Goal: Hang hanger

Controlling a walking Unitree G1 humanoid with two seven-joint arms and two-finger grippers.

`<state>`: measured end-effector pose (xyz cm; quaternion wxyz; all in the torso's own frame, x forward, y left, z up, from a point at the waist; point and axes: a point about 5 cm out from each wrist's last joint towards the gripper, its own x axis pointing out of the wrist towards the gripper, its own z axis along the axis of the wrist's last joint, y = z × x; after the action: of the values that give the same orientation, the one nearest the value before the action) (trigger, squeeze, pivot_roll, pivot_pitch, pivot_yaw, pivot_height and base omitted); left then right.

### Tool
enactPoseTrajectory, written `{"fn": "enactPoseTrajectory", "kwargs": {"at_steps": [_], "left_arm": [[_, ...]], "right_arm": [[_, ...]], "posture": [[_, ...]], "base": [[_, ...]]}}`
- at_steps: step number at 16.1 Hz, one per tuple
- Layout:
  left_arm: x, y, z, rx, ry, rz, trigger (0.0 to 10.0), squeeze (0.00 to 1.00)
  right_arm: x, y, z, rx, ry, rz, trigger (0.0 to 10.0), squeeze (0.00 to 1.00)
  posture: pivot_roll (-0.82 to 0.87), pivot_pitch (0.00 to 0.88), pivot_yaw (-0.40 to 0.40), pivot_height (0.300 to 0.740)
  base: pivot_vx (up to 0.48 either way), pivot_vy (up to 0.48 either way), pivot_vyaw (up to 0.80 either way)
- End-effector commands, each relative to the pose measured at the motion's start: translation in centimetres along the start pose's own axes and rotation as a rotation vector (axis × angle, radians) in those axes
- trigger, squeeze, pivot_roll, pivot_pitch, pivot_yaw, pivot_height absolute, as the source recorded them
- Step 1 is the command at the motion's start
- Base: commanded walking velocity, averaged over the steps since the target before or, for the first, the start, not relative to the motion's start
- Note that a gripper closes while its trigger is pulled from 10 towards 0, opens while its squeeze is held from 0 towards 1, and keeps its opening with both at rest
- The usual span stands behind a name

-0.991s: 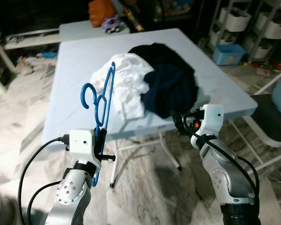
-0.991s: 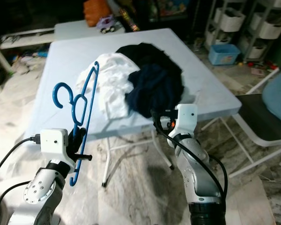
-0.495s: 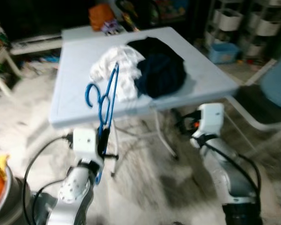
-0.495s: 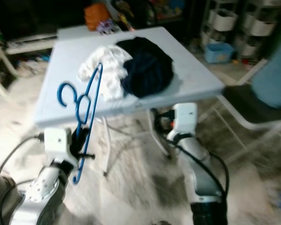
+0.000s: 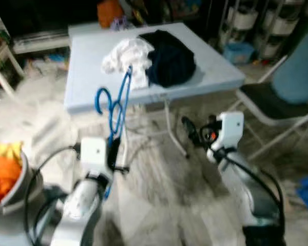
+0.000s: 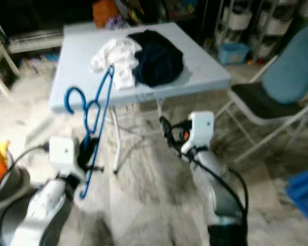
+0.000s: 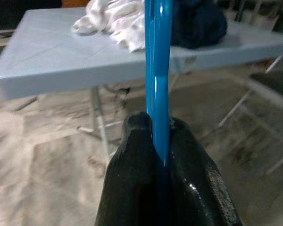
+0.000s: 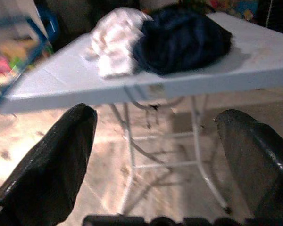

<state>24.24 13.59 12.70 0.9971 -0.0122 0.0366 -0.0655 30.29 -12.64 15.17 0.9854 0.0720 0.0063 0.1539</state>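
My left gripper is shut on a blue plastic hanger, held upright in front of me with its hook toward my left. In the left wrist view the hanger's blue bar runs straight up from between the two black fingers. My right gripper is held out at chest height, open, with nothing between its fingers. The frames are blurred.
A light blue folding table stands ahead with a white garment and a dark navy garment piled on it. A chair with a blue back is at right. A bin of orange clothes is at lower left. Shelving with bins is behind.
The camera has pulled back from the table, which now looks smaller and farther; the chair and the orange bin have come more fully into view. Both grippers keep their hold and pose.
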Motion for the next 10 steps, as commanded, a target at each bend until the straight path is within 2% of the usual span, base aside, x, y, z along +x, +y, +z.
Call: {"fn": "enactPoseTrajectory", "kwargs": {"at_steps": [1, 3, 7, 10], "left_arm": [[0.1, 0.3, 0.2, 0.009, -0.016, 0.022, 10.0, 0.0], [0.1, 0.3, 0.2, 0.015, -0.019, 0.025, 10.0, 0.0], [0.3, 0.6, 0.1, 0.049, -0.008, 0.058, 10.0, 0.0], [0.4, 0.8, -0.4, 0.067, 0.025, 0.06, 10.0, 0.0]], "right_arm": [[0.1, 0.4, 0.3, -0.02, -0.003, 0.03, 10.0, 0.0], [0.1, 0.7, 0.4, -0.05, -0.011, 0.051, 10.0, 0.0], [0.1, 1.2, 0.1, -0.002, -0.001, 0.088, 10.0, 0.0], [0.2, 1.4, 0.3, -0.018, -0.008, 0.119, 10.0, 0.0]], "posture": [[-0.08, 0.047, 0.044, 0.74], [-0.08, 0.046, 0.043, 0.74], [-0.07, 0.042, 0.043, 0.74], [-0.07, 0.051, 0.044, 0.74]], "base": [[0.0, 0.0, 0.0], [0.0, 0.0, 0.0], [0.0, 0.0, 0.0], [0.0, 0.0, 0.0]]}}
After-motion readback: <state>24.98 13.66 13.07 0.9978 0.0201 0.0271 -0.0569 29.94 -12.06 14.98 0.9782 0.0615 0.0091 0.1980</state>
